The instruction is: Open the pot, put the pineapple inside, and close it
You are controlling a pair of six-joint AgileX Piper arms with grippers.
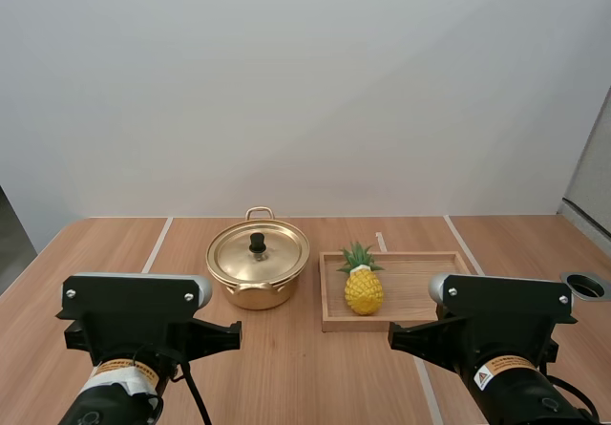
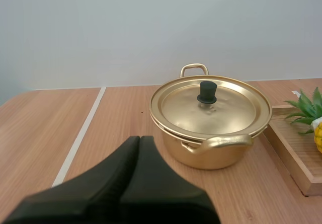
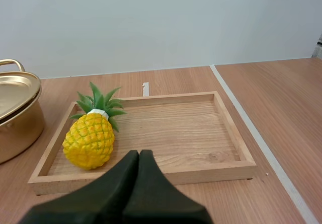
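The pot (image 1: 256,297) is shiny gold all over, and so is its lid (image 1: 277,256). The knob (image 1: 257,244) on the lid is black. The pineapple (image 1: 364,291) is bright yellow with a criss-cross pattern of little diamonds. Its leaves (image 1: 359,256) are green, with a thin white ring (image 3: 98,112) under them. The tray (image 1: 420,282) is light brown wood with darker wavy lines in it. The table (image 1: 100,253) is a warmer brown wood with fine streaks, and a white stripe (image 1: 158,244) runs over it at 9 o'clock from the pot. The left gripper (image 2: 139,139) and right gripper (image 3: 139,153) are plain black.
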